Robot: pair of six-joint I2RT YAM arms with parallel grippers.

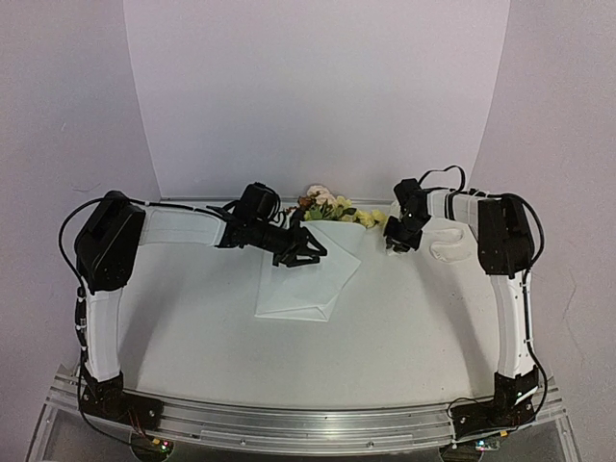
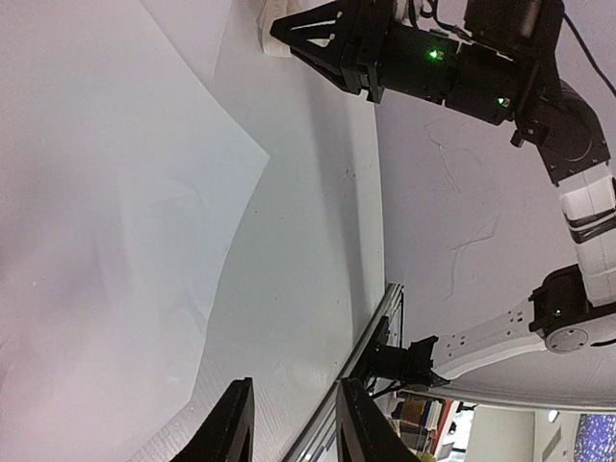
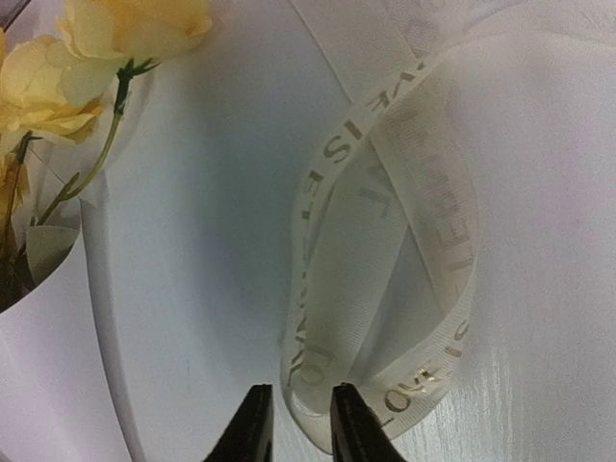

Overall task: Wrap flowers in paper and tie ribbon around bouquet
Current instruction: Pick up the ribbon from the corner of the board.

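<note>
The right fingers [image 3: 252, 433] stand close together around the lower end of the looped ribbon [image 3: 385, 241] on the tabletop [image 3: 192, 289]; whether they clamp it cannot be told. The bouquet [image 3: 38, 366] lies to their left. The left fingers [image 2: 231, 428] are spread and empty, with the paper [image 2: 96, 241] to their left.

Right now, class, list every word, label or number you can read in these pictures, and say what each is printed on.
"LOVE IS": gold letters on the ribbon, at its lower loop.
"VE IS": on the same ribbon's upper fold, with the start of the word hidden.
Other ribbon letters: seen through the fabric or folded over, so not readable.
Top and left wrist views: no readable text.
</note>
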